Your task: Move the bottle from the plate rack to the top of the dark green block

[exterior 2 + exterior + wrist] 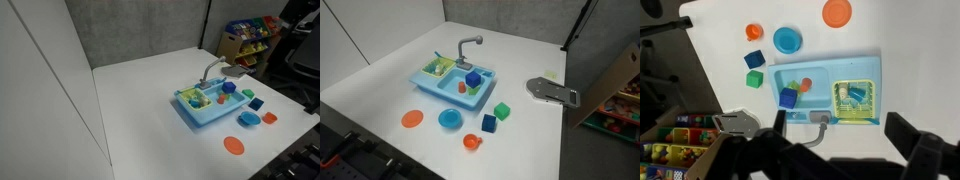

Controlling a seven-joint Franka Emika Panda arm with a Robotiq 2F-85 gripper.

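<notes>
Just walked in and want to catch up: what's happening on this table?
Nothing is being handled yet. The gripper hangs open and empty above the toy sink. The bottle sits in the plate rack, and the dark green block stands on the table beside the sink, nothing on it.

On my white table (380, 90) stands a light blue sink (445, 95) with a yellow-green plate rack (442, 68) and a grey tap (470, 45). Toward the front edge I see the dark green block (501, 111), a blue cube (489, 124), an orange plate (412, 119), a blue plate (450, 119) and an orange cup (471, 142).
</notes>
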